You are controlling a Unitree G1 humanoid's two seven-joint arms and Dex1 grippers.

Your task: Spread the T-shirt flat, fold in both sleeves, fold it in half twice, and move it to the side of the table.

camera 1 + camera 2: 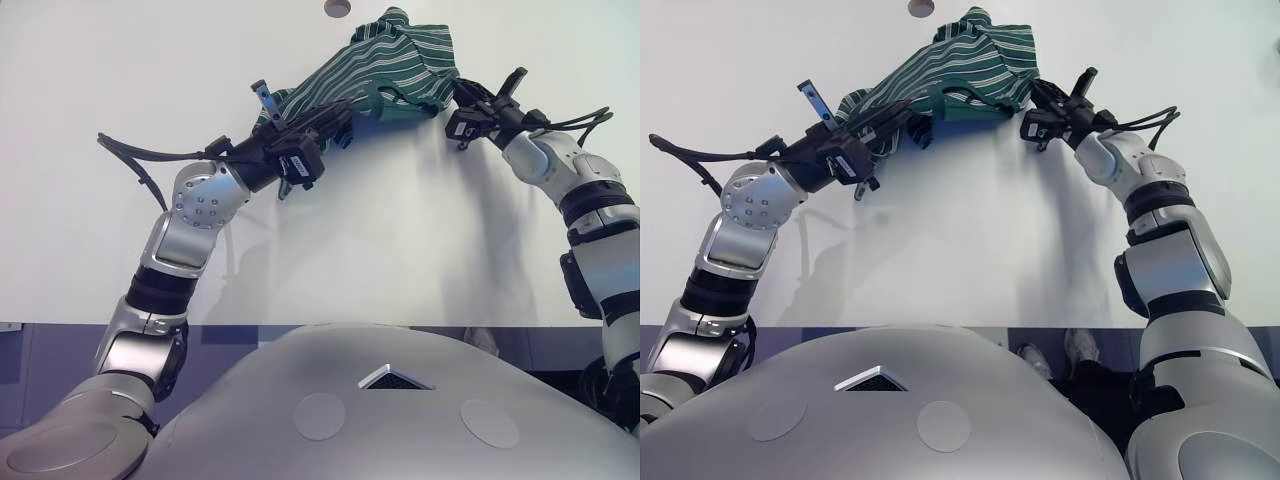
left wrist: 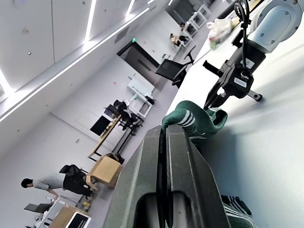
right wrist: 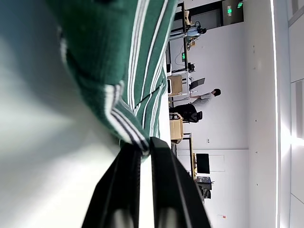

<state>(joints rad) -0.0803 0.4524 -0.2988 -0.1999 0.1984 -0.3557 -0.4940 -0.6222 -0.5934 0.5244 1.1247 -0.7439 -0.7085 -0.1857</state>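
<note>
Toward the table's far edge: one T-shirt, bunched up, sleeves lost among the folds. Two grippers, left gripper and right gripper, each with jaws pressed together on the shirt's edge.

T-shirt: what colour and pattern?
The T-shirt is dark green with thin white stripes; it shows best in the left eye view.
</note>
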